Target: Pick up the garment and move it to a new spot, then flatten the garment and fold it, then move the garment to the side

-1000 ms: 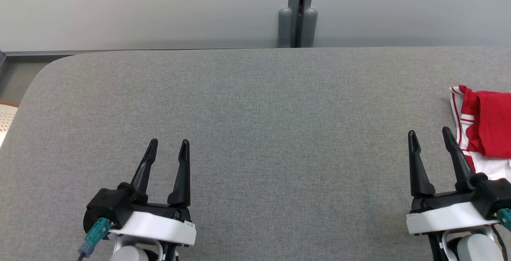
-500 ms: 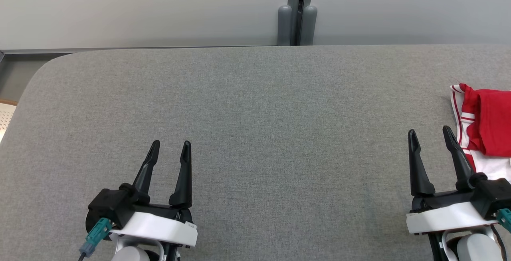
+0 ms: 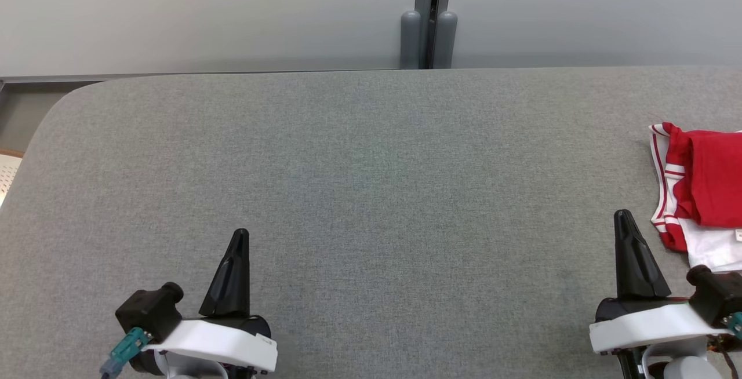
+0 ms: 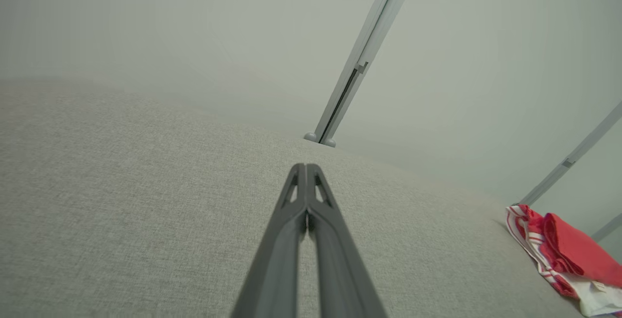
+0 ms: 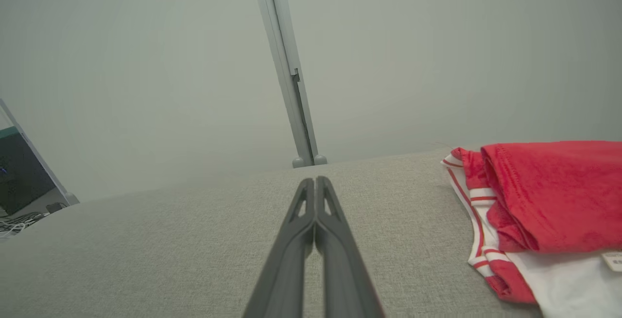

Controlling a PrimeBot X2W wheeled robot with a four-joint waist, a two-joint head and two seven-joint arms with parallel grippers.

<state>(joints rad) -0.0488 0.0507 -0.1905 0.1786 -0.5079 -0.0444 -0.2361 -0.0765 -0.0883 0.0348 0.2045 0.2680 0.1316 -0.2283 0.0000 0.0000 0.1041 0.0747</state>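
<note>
Grey fabric covers a wide table [image 3: 371,153] set against a pale wall [image 3: 203,14]. A red and white garment [image 3: 704,193] lies folded on the table, just ahead of the right gripper [image 3: 623,215] and to its outer side, not touching it. It runs off the picture's edge, so its full shape is unclear. The right gripper's fingers are pressed together, holding nothing. The left gripper [image 3: 240,234], well apart from the garment, is likewise closed and empty. A grey post [image 3: 428,14] stands at the wall ahead, between the grippers.
</note>
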